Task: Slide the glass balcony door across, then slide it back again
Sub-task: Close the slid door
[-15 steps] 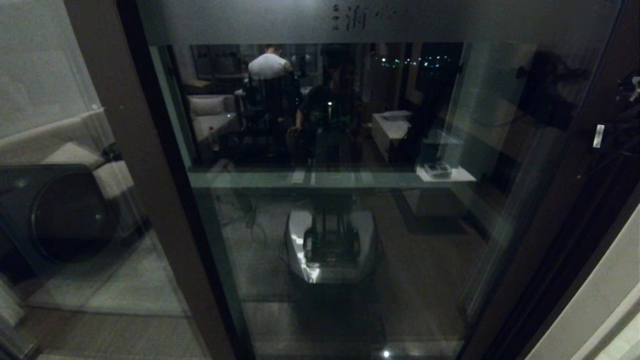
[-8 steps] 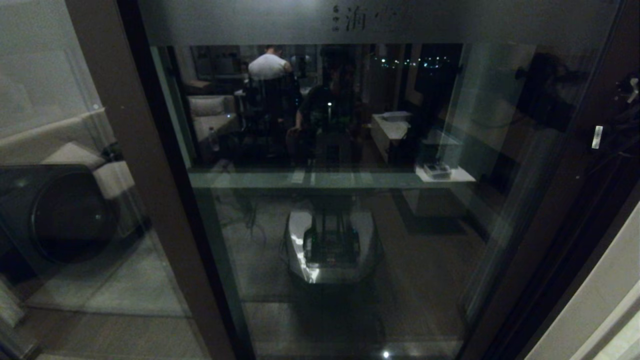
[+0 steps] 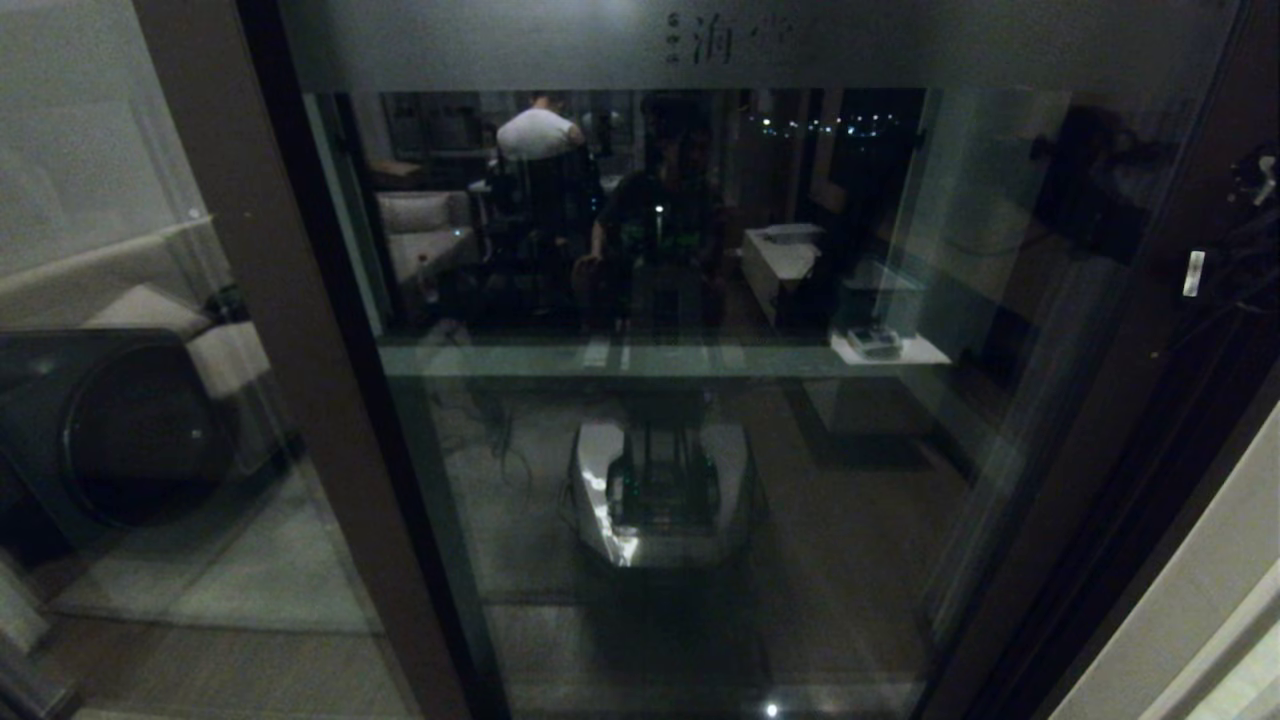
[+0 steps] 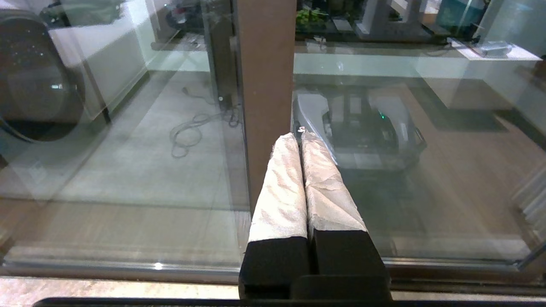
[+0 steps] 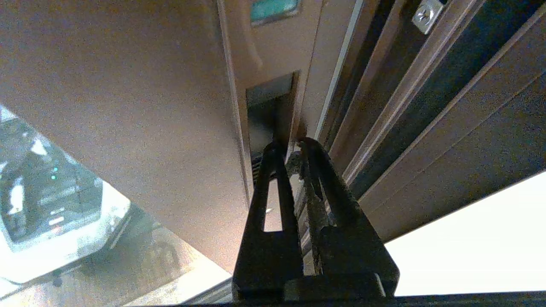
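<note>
The glass balcony door (image 3: 700, 420) fills the head view, with a frosted top band with characters (image 3: 712, 40) and my own base reflected in it. Its brown right stile (image 5: 128, 85) carries the narrow recessed black handle (image 5: 271, 106). My right gripper (image 5: 291, 145) is at that handle, one finger in the recess and the other on the stile's outer edge, shut on the lip between. Only its dark arm (image 3: 1245, 250) shows in the head view. My left gripper (image 4: 298, 135) is shut and empty, its white-wrapped tips in front of the brown upright (image 4: 266, 85) at the door's left side.
Left of the door is the fixed glass panel (image 3: 120, 250) with a sofa and a dark round-fronted machine (image 3: 130, 430) behind it. Dark frame rails (image 5: 405, 106) and a pale wall (image 3: 1200, 600) lie right of the stile. The floor track (image 4: 128, 266) runs below.
Almost nothing: the frosted band and its characters have shifted only a few pixels. Both arms stay where they were.
</note>
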Motion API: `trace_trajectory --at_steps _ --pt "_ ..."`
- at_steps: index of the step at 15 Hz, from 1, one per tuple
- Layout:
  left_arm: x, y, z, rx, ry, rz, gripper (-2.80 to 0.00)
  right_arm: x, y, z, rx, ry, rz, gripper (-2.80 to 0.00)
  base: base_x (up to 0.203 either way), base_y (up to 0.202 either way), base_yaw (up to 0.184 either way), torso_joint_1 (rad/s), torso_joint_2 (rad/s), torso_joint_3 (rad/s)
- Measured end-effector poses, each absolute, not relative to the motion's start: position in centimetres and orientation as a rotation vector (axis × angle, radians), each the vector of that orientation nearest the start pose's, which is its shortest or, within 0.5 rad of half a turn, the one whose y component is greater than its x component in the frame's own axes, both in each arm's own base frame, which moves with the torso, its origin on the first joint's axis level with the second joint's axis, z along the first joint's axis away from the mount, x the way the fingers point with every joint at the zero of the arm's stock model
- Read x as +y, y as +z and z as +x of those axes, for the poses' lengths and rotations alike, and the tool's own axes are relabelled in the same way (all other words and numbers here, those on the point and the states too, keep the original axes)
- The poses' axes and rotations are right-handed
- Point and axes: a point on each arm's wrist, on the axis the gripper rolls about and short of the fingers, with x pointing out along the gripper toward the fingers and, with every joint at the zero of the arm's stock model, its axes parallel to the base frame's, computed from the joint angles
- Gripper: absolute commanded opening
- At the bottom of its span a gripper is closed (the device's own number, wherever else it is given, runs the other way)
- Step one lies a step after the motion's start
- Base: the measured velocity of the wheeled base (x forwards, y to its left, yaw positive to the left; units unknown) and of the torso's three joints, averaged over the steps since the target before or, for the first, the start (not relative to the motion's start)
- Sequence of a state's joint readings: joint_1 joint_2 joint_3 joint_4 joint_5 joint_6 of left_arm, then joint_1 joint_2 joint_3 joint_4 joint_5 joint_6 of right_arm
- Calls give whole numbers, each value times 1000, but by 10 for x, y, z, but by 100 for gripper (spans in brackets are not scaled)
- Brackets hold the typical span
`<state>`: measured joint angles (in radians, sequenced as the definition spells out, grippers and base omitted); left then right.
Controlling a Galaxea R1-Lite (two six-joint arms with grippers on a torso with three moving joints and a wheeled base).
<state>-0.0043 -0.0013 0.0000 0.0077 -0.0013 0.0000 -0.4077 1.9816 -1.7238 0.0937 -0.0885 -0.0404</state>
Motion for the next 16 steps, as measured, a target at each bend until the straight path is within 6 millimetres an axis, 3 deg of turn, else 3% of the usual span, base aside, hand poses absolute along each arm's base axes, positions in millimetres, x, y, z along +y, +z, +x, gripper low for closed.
trace_trajectory --at_steps 6,16 --pt "0 75 -23 7 -6 0 -280 -173 269 371 350 -531 14 -280 0 0 0 0 0 0" --pt "0 75 -23 6 -6 0 -280 -174 269 371 343 -539 12 -280 0 0 0 0 0 0"
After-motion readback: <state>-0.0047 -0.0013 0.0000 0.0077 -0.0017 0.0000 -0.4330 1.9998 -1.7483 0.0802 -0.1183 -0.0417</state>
